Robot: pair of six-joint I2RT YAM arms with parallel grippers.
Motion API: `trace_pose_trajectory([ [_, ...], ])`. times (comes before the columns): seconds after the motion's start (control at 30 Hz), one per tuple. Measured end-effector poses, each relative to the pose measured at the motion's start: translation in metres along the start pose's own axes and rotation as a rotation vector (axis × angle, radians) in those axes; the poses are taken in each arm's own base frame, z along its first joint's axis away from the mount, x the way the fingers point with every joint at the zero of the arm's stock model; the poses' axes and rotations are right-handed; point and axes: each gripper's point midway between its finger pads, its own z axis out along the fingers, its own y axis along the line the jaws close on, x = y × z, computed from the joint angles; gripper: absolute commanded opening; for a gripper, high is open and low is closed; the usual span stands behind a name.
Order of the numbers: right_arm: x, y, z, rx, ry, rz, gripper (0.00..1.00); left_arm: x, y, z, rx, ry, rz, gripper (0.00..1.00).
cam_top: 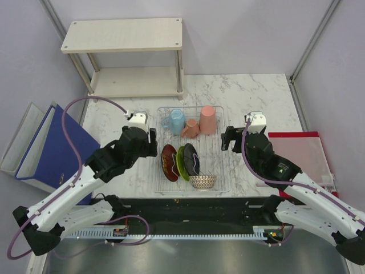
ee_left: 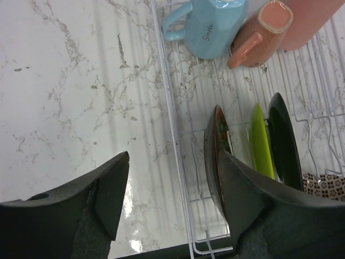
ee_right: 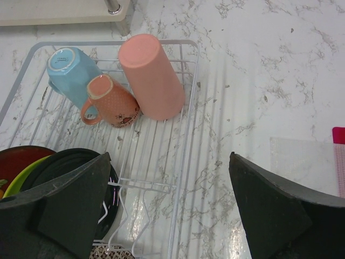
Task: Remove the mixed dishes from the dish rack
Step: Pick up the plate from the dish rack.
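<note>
The wire dish rack (cam_top: 223, 171) lies mid-table. At its back stand a light blue cup (cam_top: 175, 121), a small salmon mug (cam_top: 190, 128) and a tall salmon cup (cam_top: 208, 119). In front stand on edge a dark red-brown plate (cam_top: 169, 162), a lime green plate (cam_top: 182, 163) and a black plate (cam_top: 191, 158); a net-patterned beige bowl (cam_top: 203, 181) sits at the front. My left gripper (ee_left: 172, 202) is open, straddling the rack's left rim (ee_left: 172, 118), its right finger well above the red-brown plate (ee_left: 212, 156). My right gripper (ee_right: 170, 208) is open and empty over the rack's right rim (ee_right: 188, 124).
A two-tier beige wooden shelf (cam_top: 125, 57) stands at the back left. A blue binder (cam_top: 51, 148) lies off the table's left edge. A red folder with a translucent sheet (cam_top: 299, 154) lies at the right. Bare marble lies on both sides of the rack.
</note>
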Motion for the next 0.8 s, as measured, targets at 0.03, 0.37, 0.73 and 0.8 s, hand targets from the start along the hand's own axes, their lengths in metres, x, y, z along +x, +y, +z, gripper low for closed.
trace_pose_trajectory([
  [0.03, 0.0, -0.001, 0.0, 0.002, 0.001, -0.001, 0.98, 0.002, -0.002, 0.002, 0.008, 0.007, 0.006, 0.68],
  [0.37, 0.003, -0.002, 0.001, 0.013, 0.011, -0.009, 0.98, 0.025, -0.009, 0.024, -0.01, 0.095, 0.058, 0.59],
  [0.73, 0.012, -0.002, 0.007, 0.025, 0.04, -0.028, 0.98, 0.045, -0.033, 0.026, 0.027, 0.15, 0.099, 0.57],
  [0.8, 0.014, -0.002, 0.008, 0.027, 0.045, -0.031, 0.98, 0.05, -0.04, 0.024, 0.038, 0.159, 0.105, 0.56],
])
